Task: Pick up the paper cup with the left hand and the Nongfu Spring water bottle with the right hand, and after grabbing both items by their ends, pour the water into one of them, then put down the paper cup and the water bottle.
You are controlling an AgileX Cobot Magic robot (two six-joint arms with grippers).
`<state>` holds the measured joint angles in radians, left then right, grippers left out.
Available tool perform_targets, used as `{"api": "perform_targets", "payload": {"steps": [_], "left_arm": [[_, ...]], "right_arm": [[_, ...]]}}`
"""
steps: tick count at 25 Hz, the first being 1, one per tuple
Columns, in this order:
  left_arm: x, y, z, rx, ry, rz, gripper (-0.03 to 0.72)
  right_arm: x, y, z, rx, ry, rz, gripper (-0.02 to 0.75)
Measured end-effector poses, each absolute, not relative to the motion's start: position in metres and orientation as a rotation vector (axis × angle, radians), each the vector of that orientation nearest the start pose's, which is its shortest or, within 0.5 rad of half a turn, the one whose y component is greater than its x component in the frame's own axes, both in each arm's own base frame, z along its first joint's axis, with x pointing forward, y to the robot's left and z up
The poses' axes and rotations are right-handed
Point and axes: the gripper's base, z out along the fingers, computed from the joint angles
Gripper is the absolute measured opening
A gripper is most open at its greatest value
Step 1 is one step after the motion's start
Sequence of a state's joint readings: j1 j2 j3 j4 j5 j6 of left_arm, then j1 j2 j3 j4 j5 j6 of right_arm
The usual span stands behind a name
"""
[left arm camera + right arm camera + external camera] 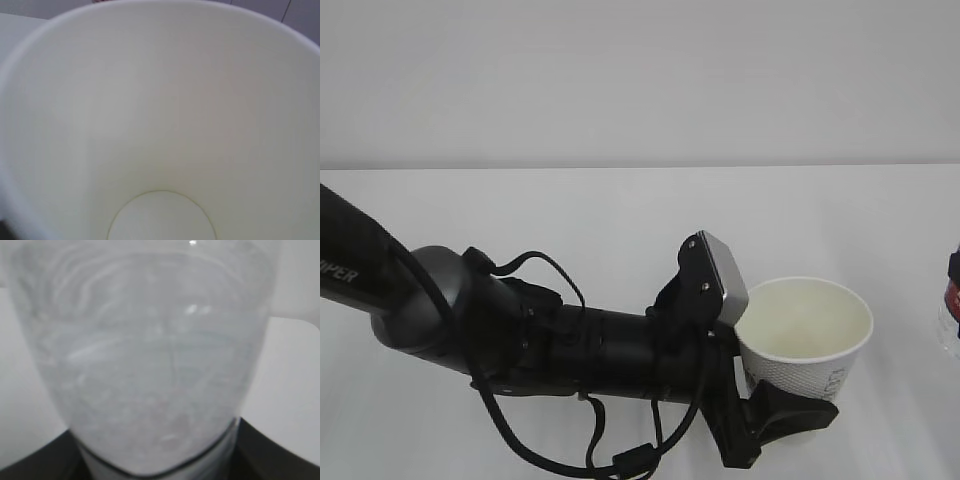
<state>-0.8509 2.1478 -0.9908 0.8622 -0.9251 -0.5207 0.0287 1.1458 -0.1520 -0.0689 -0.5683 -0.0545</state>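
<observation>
My left gripper [778, 392] is shut on the lower side of the paper cup [807, 335]. The cup is held roughly upright at the right of the exterior view, with one black finger [790, 410] against its dotted wall. In the left wrist view the paper cup [160, 110] fills the frame, and its cream inside and round bottom look dry. The Nongfu Spring water bottle [951, 305] shows only as a sliver with a red label at the right edge. Its clear body [150, 355] fills the right wrist view, blurred. My right gripper [157, 462] is shut on it, with black fingers [35, 462] at both lower corners.
The thick black left arm [520, 330] marked "PIPER", with its looping cables, lies across the lower left of the white table [620, 215]. A plain pale wall stands behind the table. The right arm is outside the exterior view.
</observation>
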Motion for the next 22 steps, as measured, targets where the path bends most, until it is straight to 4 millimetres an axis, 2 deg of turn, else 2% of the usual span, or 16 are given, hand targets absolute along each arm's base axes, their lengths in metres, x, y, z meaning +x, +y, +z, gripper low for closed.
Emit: {"api": "perform_targets", "payload": {"steps": [7, 22], "left_arm": [[0.218, -0.333, 0.104, 1.302, 1.542, -1.122, 0.549], [0.220, -0.335, 0.107, 1.300, 1.526, -1.121, 0.546]], "right_arm": [[0.170, 0.008, 0.192, -0.187, 1.920, -0.049, 0.401], [0.165, 0.007, 0.191, -0.284, 1.967, -0.115, 0.401]]}}
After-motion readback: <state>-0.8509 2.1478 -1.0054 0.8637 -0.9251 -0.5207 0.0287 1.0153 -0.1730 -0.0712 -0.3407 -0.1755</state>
